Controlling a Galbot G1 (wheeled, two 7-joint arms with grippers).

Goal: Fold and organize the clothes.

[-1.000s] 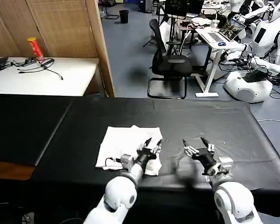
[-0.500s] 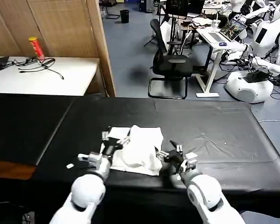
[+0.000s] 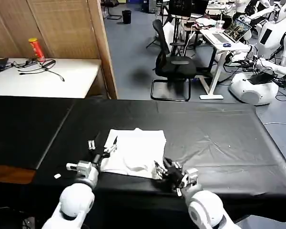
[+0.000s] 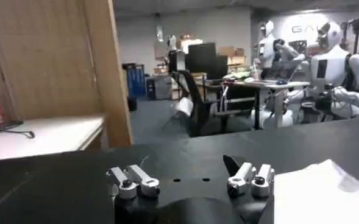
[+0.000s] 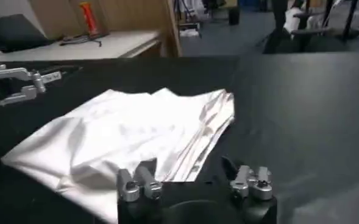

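A white cotton T-shirt (image 3: 133, 152) lies folded into a rough rectangle on the black cloth-covered table (image 3: 219, 138), near the front edge and a little to the left of the middle. Its upper side is plain white, with soft creases, and several layers show along its right border in the right wrist view (image 5: 130, 137).

The left gripper (image 3: 101, 149) is low over the table just beside the left edge of the T-shirt. Its fingers are spread wide apart and hold nothing; in the left wrist view the two fingers (image 4: 133, 181) stand clearly separated, with the white cloth (image 4: 325, 195) next to one of them.

The right gripper (image 3: 168, 168) is at the front right corner of the T-shirt, close to the table's front edge. Its fingers are also spread and empty; the right wrist view (image 5: 194, 179) shows them apart with the cloth's border lying just ahead of them. I cannot tell if they touch the fabric.
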